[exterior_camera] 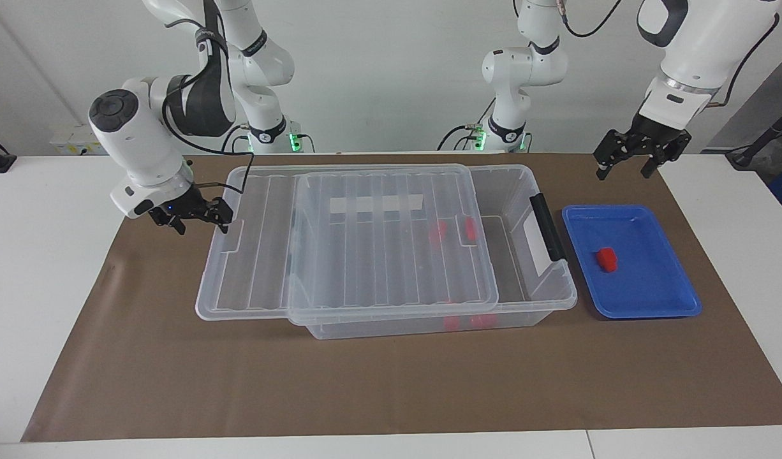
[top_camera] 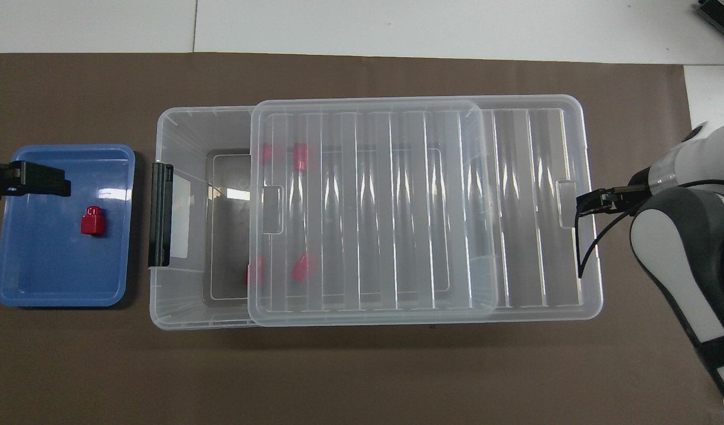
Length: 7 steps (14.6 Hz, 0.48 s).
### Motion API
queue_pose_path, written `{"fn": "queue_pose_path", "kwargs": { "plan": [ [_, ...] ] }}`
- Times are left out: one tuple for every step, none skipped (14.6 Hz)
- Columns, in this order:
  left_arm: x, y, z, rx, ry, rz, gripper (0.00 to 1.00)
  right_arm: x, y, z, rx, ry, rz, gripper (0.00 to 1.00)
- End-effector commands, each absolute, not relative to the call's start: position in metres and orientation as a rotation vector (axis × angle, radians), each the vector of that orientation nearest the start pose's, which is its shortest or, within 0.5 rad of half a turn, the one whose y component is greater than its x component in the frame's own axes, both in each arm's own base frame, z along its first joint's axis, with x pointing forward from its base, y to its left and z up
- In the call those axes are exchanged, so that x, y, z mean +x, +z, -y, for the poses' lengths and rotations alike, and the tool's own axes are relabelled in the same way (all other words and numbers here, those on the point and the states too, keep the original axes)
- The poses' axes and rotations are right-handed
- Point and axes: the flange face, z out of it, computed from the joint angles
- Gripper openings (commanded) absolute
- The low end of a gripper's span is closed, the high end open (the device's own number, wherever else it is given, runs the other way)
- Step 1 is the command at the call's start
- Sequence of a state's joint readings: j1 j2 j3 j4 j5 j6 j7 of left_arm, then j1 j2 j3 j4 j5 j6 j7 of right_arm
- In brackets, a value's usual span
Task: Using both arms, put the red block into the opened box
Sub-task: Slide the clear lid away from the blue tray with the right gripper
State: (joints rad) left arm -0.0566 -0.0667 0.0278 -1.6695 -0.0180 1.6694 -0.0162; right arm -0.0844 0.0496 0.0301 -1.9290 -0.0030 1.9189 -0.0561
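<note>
A red block lies in the blue tray at the left arm's end of the table. The clear box stands mid-table. Its ribbed lid is slid partway off toward the right arm's end, leaving the end by the black handle uncovered. My right gripper is open, with a fingertip at the lid's end tab. My left gripper hangs open and empty over the tray.
Several more red blocks lie inside the box, seen through the lid. A brown mat covers the table under everything. The lid's overhanging end sticks out past the box toward the right arm's end.
</note>
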Motion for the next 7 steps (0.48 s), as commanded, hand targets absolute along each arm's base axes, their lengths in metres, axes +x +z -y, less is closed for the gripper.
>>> {"fn": "queue_pose_path", "kwargs": {
  "plan": [
    [0.537, 0.625, 0.013, -3.144, -0.094, -0.015, 1.00, 0.553, 0.457, 0.043, -3.131, 0.105, 0.040, 0.99],
    [0.538, 0.625, 0.012, -3.144, -0.099, -0.010, 1.00, 0.553, 0.457, 0.050, -3.131, 0.105, 0.021, 0.99],
    [0.537, 0.624, 0.012, -3.144, -0.087, -0.012, 1.00, 0.552, 0.457, 0.058, -3.130, 0.107, 0.002, 0.99],
    [0.536, 0.624, 0.011, -3.144, -0.077, -0.007, 1.00, 0.551, 0.457, 0.064, -3.130, 0.107, -0.013, 0.99],
    [0.534, 0.624, 0.009, -3.145, -0.060, -0.003, 1.00, 0.550, 0.457, 0.071, -3.131, 0.105, -0.029, 0.99],
    [0.533, 0.624, 0.003, -3.145, -0.055, 0.012, 1.00, 0.550, 0.457, 0.076, -3.130, 0.105, -0.022, 0.99],
    [0.530, 0.621, -0.005, -3.145, -0.034, 0.031, 1.00, 0.549, 0.457, 0.079, -3.129, 0.104, 0.000, 0.99]
  ]
}}
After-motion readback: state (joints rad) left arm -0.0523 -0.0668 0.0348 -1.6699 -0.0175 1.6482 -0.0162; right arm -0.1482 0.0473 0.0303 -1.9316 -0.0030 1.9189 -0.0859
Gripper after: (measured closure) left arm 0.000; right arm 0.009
